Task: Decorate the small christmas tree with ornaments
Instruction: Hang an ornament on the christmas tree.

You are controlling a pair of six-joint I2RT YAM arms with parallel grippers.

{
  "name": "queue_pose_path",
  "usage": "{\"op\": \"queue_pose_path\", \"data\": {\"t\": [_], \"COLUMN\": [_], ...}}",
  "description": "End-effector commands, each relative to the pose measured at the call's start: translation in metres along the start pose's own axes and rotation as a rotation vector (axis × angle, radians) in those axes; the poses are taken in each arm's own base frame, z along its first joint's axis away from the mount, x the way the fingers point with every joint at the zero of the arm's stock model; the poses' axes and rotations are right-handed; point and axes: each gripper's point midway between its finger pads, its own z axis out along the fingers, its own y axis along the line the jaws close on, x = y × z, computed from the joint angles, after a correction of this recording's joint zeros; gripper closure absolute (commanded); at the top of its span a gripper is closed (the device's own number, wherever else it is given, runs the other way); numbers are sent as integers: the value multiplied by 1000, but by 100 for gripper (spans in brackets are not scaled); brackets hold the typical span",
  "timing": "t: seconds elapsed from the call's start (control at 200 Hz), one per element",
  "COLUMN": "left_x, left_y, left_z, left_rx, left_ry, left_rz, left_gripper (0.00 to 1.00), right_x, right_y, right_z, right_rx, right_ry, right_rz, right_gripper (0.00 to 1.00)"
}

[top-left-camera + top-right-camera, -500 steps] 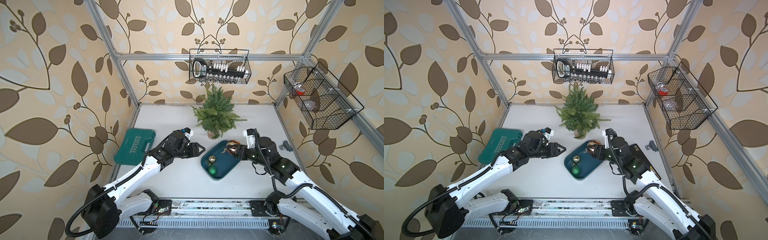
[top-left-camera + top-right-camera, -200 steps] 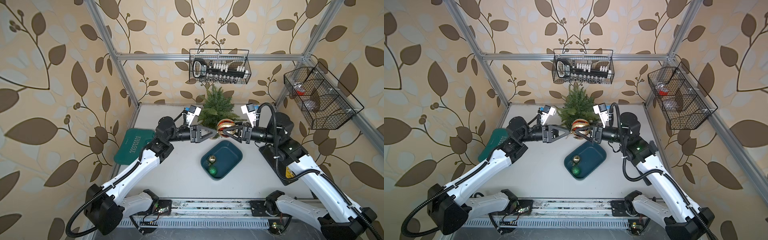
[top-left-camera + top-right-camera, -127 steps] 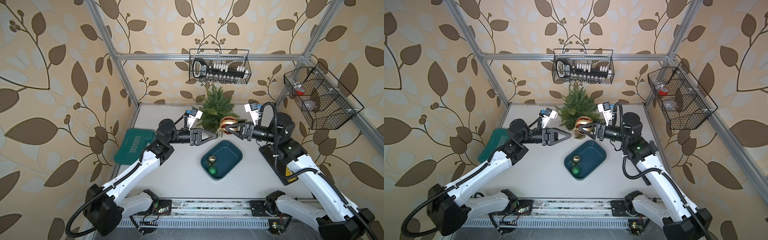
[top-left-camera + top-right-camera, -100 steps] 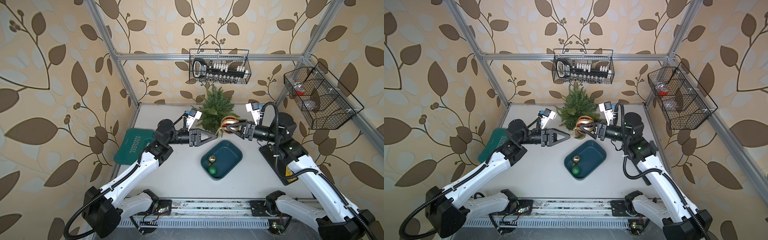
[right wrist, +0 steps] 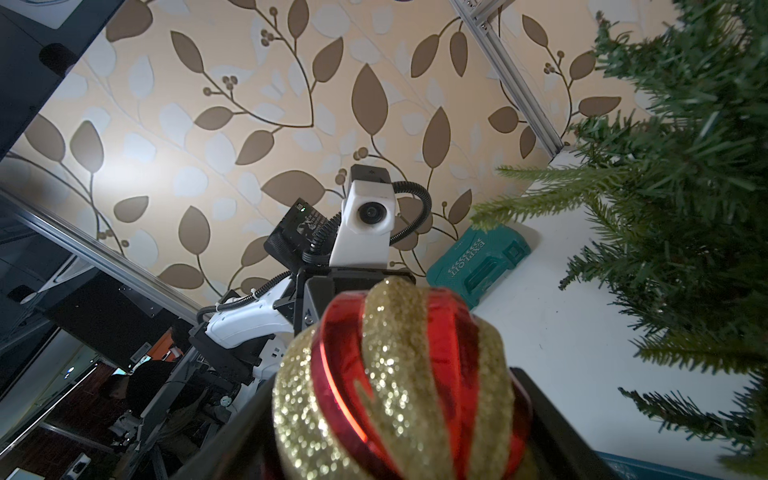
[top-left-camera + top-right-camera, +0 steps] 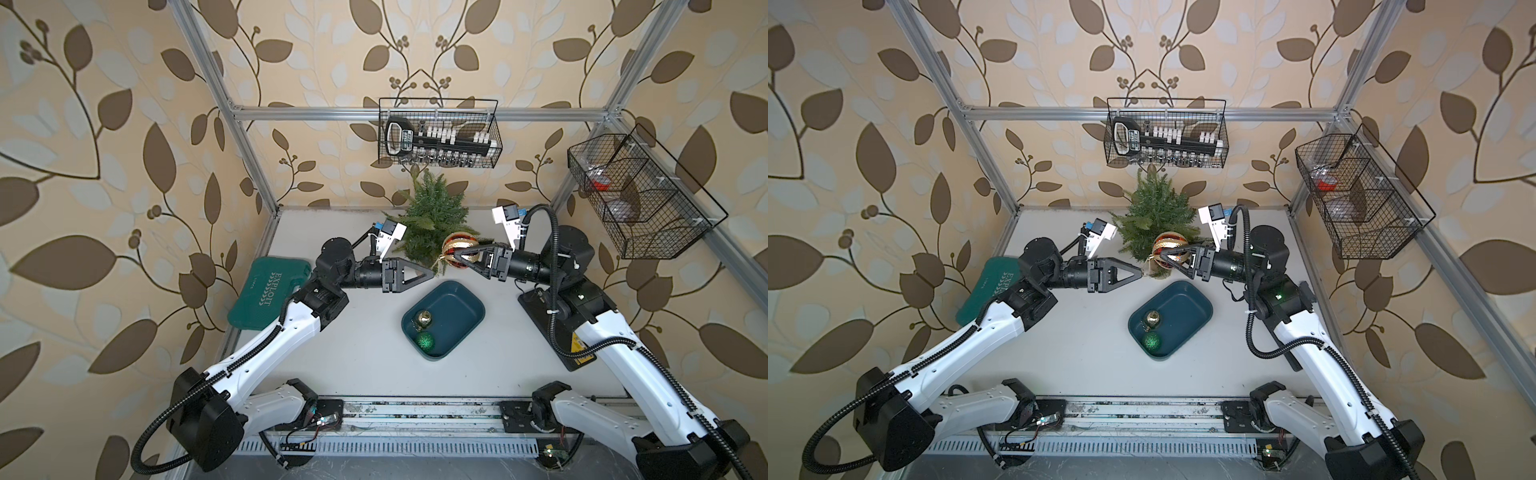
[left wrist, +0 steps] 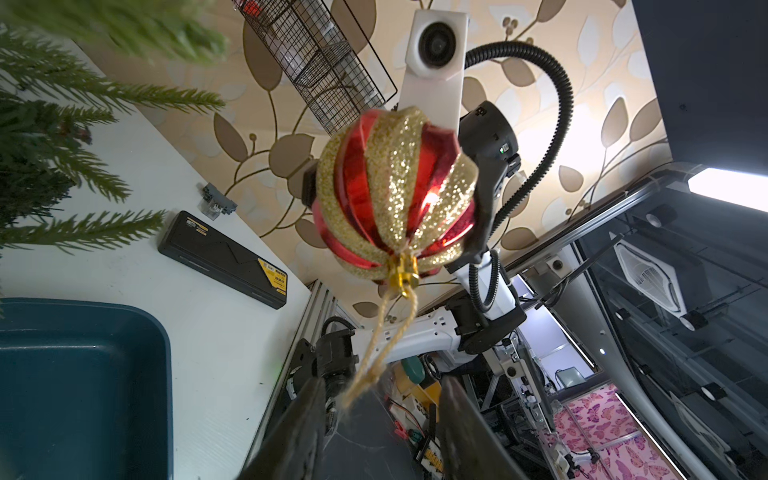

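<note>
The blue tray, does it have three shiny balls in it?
No, in a top view the blue tray holds only two: a small gold ball and a green glitter ball.

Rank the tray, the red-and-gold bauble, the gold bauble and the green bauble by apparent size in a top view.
1. Blue tray
2. Red-and-gold bauble, held raised, so nearer the camera
3. Gold bauble and green bauble: too alike to rank

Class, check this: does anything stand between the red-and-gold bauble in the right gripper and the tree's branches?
Nothing visible does. The red-and-gold bauble, held by the right gripper, sits right beside the small christmas tree; the left gripper is at its gold loop, off to the side.
</note>
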Motion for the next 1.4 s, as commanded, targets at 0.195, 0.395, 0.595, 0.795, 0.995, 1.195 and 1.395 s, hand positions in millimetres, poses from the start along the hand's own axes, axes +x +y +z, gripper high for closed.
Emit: {"op": "queue_pose_path", "data": {"t": [0.195, 0.395, 0.595, 0.795, 0.995, 1.195, 1.395], "left_x": [-11, -19, -27, -44, -59, -73, -85], "left_y": [-24, -20, -18, -18, -15, -9, -1], "left_z": [3, -8, -13, -15, -10, -5, -9], "left_rx": [25, -104, -186, -255, -290, -314, -349], "left_ry": [-18, -77, -105, -135, -138, -140, -170], "left_rz": [119, 171, 216, 268, 293, 306, 306], "left_gripper": [81, 99, 100, 100, 100, 100, 100], "right_x": [3, -2, -13, -25, -42, -55, -64], "right_y": [-3, -7, -6, -8, -13, -18, -25], "right_z": [2, -2, -2, 1, 3, 4, 5], "right_rx": [-17, 20, 38, 57, 89, 119, 146], "right_ry": [3, -23, -55, -83, -141, -196, -234], "right_rz": [5, -13, -47, -72, -90, -102, -102], "right_gripper": [39, 39, 39, 40, 40, 40, 40]}}
